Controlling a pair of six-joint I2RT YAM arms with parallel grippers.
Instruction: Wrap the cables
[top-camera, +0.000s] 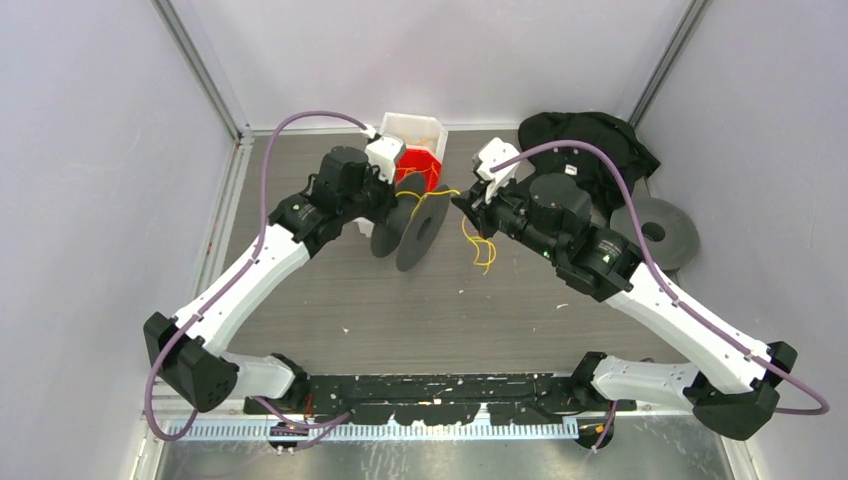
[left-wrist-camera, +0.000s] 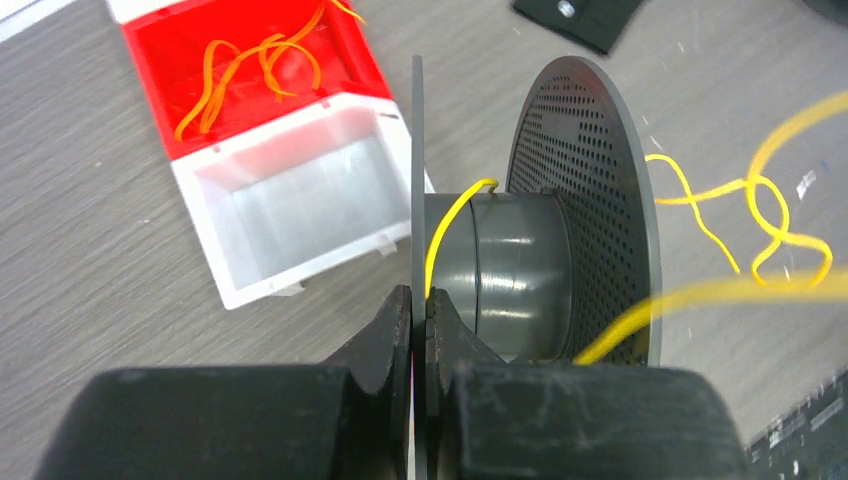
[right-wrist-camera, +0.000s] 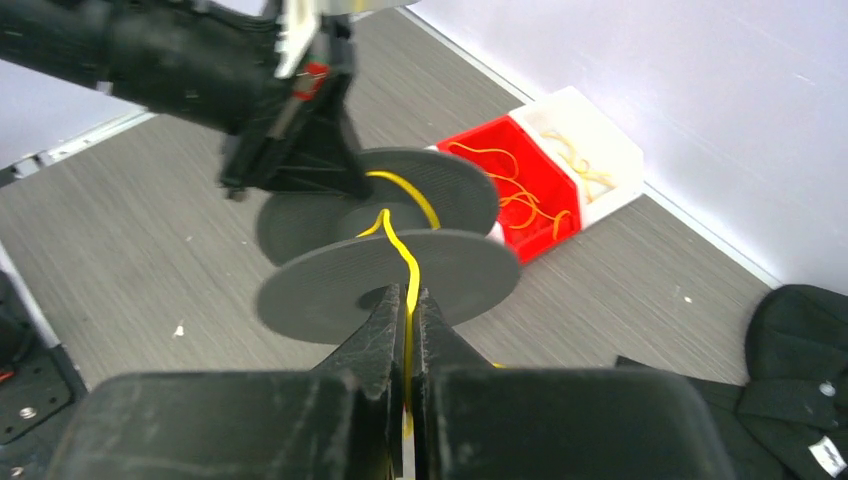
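**Both sets of fingers clamped: one on the spool, one on the cable**

The left fingers (left-wrist-camera: 416, 305) are closed on the thin solid flange of a dark grey spool (top-camera: 412, 228). The spool is held up on edge over the middle of the table (top-camera: 330, 290), with its axle lying roughly along the 9-to-3 line. Its other side is a perforated flange (left-wrist-camera: 590, 190).

The right fingers (right-wrist-camera: 408, 305) are pinched shut on a yellow cable (right-wrist-camera: 405, 255). From that grip the cable rises over the rim of the nearer flange and crosses onto the spool's core, where a single strand lies over the drum. In the overhead view, the free end of the cable lies on the table in small loose loops at about 5 o'clock from the right fingers.

More yellow cables (left-wrist-camera: 245, 65) lie tangled in the red compartment of a red-and-white bin (top-camera: 420, 120). The bin sits at 12 o'clock from the spool, just beyond it.

A second grey spool (top-camera: 655, 232) lies flat at the table's 3 o'clock edge, well apart from the first. It is just beside a black cloth (top-camera: 590, 140) at about 1 o'clock.
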